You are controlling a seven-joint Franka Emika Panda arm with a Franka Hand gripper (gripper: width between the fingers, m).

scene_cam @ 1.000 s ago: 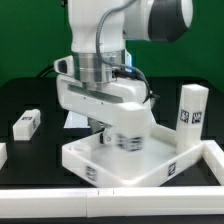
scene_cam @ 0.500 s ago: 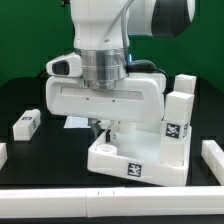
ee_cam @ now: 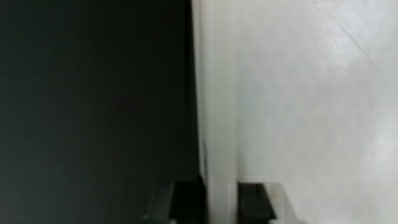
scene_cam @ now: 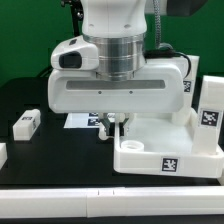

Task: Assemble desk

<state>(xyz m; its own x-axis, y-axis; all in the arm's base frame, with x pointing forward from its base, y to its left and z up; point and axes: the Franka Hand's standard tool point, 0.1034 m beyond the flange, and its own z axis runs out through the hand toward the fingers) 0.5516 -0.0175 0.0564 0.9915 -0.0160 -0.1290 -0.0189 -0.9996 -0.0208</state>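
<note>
Fingers (ee_cam: 178, 204) of the gripper (scene_cam: 112, 131) pinch the desk panel (scene_cam: 168, 158) by its left rim, a hold that looks suited to sliding or turning it. The panel lies at the exterior view's right with an upright leg (scene_cam: 211, 108) at its far right corner. A loose leg (scene_cam: 27, 123) lies at the exterior view's left.
</note>
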